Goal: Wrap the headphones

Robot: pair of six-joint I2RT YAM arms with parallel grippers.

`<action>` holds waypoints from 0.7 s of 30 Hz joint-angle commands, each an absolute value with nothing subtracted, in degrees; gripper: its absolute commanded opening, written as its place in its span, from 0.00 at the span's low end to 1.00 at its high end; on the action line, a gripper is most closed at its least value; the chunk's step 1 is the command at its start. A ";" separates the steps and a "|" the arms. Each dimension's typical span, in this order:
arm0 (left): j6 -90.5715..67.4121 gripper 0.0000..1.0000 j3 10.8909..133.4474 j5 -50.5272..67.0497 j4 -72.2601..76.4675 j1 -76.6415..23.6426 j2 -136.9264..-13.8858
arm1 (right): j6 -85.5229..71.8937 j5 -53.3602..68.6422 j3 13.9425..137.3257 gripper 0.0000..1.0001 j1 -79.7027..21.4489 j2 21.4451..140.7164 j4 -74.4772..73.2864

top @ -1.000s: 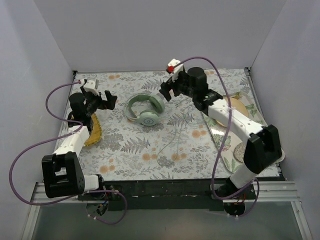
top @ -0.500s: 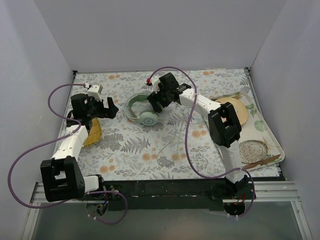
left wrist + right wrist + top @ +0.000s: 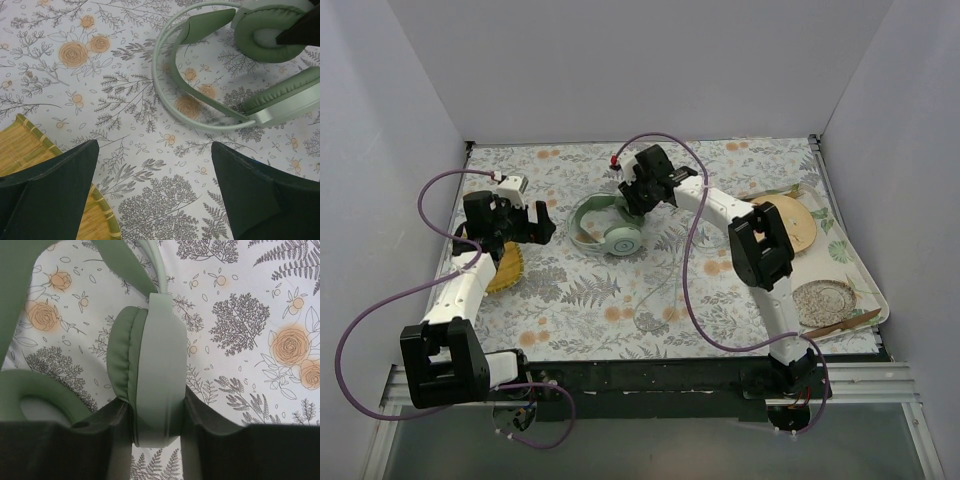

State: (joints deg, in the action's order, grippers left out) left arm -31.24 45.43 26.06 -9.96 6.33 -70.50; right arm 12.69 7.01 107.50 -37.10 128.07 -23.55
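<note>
Headphones: pale mint-green over-ear headphones [image 3: 608, 228] with a padded headband and round cups, lying flat on the floral-print tablecloth [image 3: 620, 310] between the two grippers.
Long axis: headband loop [image 3: 165, 80] lies straight ahead of the left gripper, with the cups ahead and to its right.
Right gripper [image 3: 155, 427]: pinching one ear cup [image 3: 150, 365] edge-on, a finger touching each side.
Left gripper [image 3: 155, 197]: fingers spread wide, near the headband but apart from it.
Nearer arm: right.
Cable: too faint to trace, judged not yet wound.
Woven bamboo tray [image 3: 30, 150]: below-left of the left gripper.
</note>
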 commanded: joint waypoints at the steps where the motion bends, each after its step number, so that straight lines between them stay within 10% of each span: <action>1: -29.18 0.95 47.28 22.85 -13.88 5.80 -68.47 | 14.06 7.83 101.81 0.02 -38.76 120.42 -19.78; 21: -22.15 0.92 46.77 8.37 -13.72 -4.31 -66.09 | 12.30 -8.53 96.15 0.01 -54.75 102.39 -15.91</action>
